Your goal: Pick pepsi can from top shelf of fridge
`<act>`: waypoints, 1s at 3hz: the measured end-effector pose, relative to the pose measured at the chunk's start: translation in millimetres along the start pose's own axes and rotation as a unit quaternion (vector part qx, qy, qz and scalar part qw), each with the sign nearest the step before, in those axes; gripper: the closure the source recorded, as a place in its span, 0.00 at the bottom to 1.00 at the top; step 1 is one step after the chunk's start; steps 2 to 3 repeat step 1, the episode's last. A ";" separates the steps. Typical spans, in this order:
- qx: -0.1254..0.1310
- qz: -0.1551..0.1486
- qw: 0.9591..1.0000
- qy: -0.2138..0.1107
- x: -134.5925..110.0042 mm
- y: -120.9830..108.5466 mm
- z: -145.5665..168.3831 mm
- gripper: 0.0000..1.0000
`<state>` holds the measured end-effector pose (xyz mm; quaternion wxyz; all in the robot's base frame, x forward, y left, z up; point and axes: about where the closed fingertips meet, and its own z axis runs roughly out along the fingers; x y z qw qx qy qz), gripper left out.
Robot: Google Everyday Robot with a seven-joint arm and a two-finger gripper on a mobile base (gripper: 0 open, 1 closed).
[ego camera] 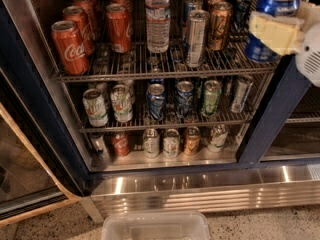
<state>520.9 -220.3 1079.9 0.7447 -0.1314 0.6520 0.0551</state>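
Currently my claw (275, 29) pinches the pepsi can (280, 5) at the upper right, one pale finger across its front, by the right end of the top shelf (165, 70) of the fridge (270, 119).

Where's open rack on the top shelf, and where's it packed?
Bare rack lies along the front of the top shelf, before the water bottle, between the front Coke can and slim silver can. A narrower gap sits between bronze can and pepsi can, where the gripper is. Coke rows and rear right are crowded.
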 end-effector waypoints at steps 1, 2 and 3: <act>-0.001 0.017 1.000 0.007 -4.0 4.6 -35.6 1.00; -0.001 0.017 1.000 0.007 -4.0 4.6 -35.6 1.00; -0.001 0.017 1.000 0.007 -4.0 4.6 -35.6 1.00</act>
